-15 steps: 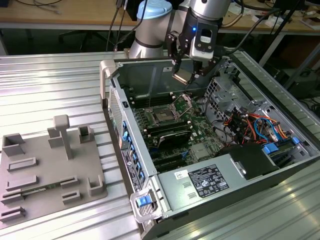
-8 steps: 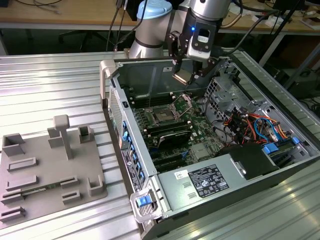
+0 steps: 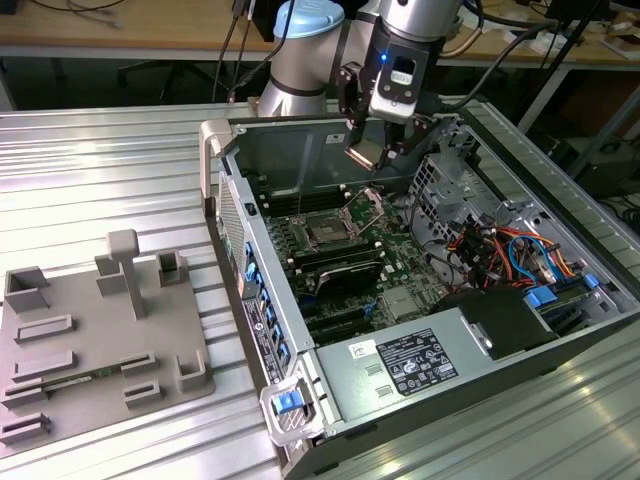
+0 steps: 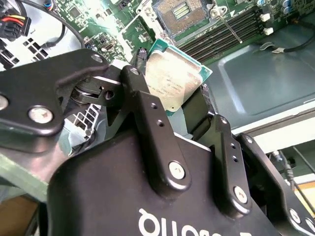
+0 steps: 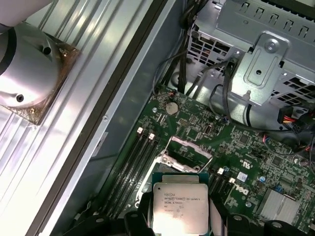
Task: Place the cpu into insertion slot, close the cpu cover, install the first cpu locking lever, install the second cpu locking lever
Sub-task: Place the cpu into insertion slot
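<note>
1. The end effector point(image 3: 366, 152) pinches the cpu point(image 4: 172, 81) by two opposite edges, leaving its silver face bare.
2. The chip hangs inside the open computer case point(image 3: 232, 165) on the ribbed metal counter point(image 3: 100, 180), above the green board and apart from the insertion slot point(image 3: 325, 232).
3. The cpu cover point(image 3: 376, 205) stands raised on its hinge, apparently so the socket lies open to take the chip.

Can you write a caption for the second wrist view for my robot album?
The gripper holds the cpu by its edges above the green circuit board, the insertion slot uncovered nearby.
</note>
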Robot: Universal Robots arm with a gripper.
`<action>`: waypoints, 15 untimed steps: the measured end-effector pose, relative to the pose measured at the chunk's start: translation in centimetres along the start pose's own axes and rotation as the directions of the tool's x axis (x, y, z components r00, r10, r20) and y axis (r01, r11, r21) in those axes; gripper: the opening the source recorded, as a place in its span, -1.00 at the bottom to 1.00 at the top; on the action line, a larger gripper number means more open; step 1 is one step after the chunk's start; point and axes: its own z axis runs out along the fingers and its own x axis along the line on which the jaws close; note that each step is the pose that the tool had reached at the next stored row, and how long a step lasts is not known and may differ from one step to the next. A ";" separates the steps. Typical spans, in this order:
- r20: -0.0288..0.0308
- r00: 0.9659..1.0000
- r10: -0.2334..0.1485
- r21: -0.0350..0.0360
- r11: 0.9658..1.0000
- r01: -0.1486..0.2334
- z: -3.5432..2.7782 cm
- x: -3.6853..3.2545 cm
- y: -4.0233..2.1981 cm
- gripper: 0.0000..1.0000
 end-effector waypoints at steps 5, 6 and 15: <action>0.003 0.999 0.037 -0.001 0.999 -0.037 0.05 0.00 0.00 0.09; 0.004 0.999 0.043 -0.001 0.999 -0.043 0.06 0.00 0.00 0.09; 0.010 0.994 0.113 -0.003 0.994 -0.113 0.14 0.00 -0.02 0.09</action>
